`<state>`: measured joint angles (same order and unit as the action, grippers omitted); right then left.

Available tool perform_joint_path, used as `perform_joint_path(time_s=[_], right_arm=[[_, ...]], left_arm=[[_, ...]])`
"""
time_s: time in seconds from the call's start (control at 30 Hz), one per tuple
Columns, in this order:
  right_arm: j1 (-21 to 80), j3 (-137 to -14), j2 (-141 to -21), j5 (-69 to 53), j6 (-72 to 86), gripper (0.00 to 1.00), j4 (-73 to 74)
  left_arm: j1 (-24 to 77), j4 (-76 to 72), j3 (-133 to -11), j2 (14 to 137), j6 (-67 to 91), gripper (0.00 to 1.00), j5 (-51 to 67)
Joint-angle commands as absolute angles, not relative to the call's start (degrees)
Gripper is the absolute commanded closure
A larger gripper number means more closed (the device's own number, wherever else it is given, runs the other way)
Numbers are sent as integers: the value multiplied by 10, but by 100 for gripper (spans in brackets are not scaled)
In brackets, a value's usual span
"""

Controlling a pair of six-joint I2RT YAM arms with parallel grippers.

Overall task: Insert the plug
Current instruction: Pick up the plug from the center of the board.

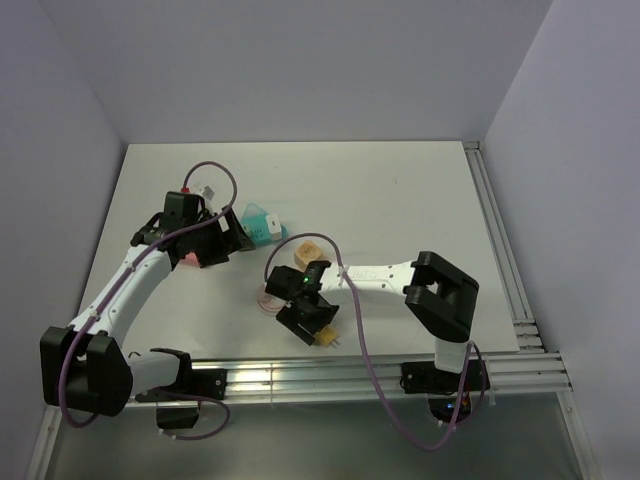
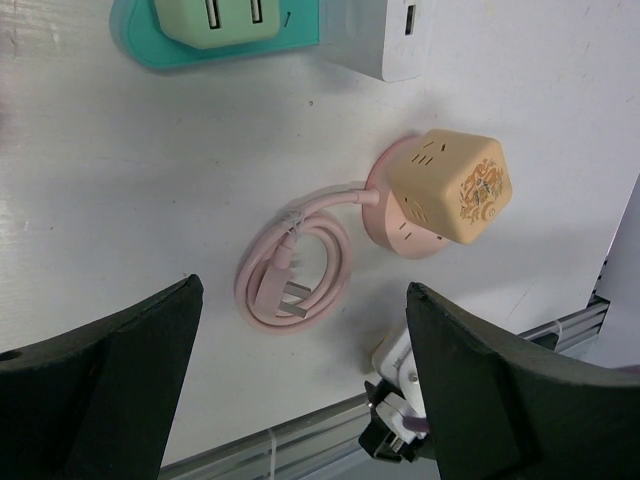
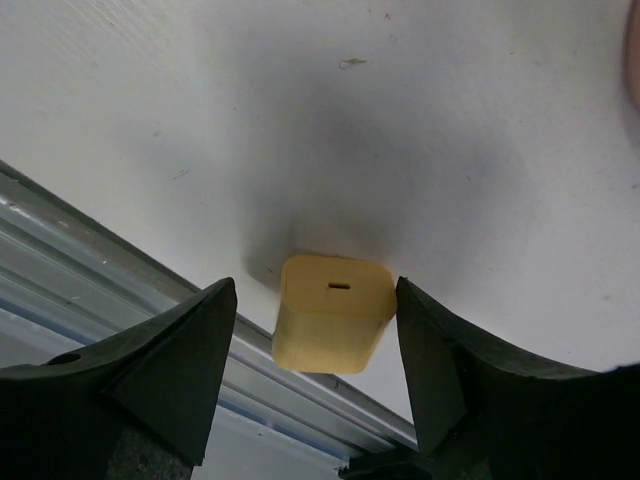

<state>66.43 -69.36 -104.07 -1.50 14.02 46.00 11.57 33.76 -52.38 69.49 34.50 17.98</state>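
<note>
Far left: left hand (image 2: 305, 290) spread wide and empty, near a coiled pink cord (image 2: 322, 204) and, just right of it, an orange cube socket (image 2: 450, 185). Further right: right hand (image 3: 312, 290) parted around the yellow plug (image 3: 330, 312) lying on the table (image 3: 450, 120) by the front rail (image 3: 100, 240), touching it on one side only.

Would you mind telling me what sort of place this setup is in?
Likely a robotics lab test cell: a plain white table boxed in by bare walls, with aluminium rails along its edges.
</note>
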Motion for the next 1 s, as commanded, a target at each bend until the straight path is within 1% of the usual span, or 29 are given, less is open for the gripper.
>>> perform_joint_path(time_s=[0.0, 0.07, 0.17, 0.2, 0.27, 0.3, 0.37, 0.43, 0.5, 0.57, 0.73, 0.77, 0.87, 0.9, 0.97], right_arm=[[661, -710, -1051, -33, 128, 29, 475], [661, -708, -1054, -37, 127, 30, 476], [661, -707, -1056, -39, 124, 34, 479], [662, -707, -1056, -38, 124, 40, 481], [662, -709, -1054, -34, 124, 46, 480], [661, -709, -1053, -34, 123, 51, 477], [661, -712, -1044, -27, 125, 56, 473], [660, -711, -1031, -23, 126, 57, 463], [660, -709, -1019, -1, 131, 62, 449], [656, -697, -992, 17, 140, 66, 435], [626, -643, -899, 48, 155, 67, 352], [621, -633, -883, 58, 166, 71, 321], [600, -593, -825, 97, 184, 77, 259], [596, -584, -813, 108, 189, 81, 244], [586, -554, -778, 134, 196, 82, 196]], left_arm=[[112, 332, -521, 691, 331, 11, 191], [111, 332, -521, 693, 330, 11, 192], [110, 330, -520, 693, 331, 11, 193], [110, 330, -521, 693, 331, 11, 193], [110, 330, -520, 693, 331, 11, 194], [110, 330, -520, 693, 331, 11, 194], [110, 330, -519, 693, 331, 11, 193], [110, 330, -519, 693, 332, 11, 193], [110, 330, -519, 693, 332, 11, 194], [110, 330, -519, 694, 332, 11, 195], [110, 328, -520, 697, 333, 11, 200], [110, 328, -520, 698, 334, 11, 201], [110, 323, -520, 699, 336, 11, 207], [110, 323, -519, 699, 337, 11, 208], [110, 321, -520, 700, 337, 11, 211]])
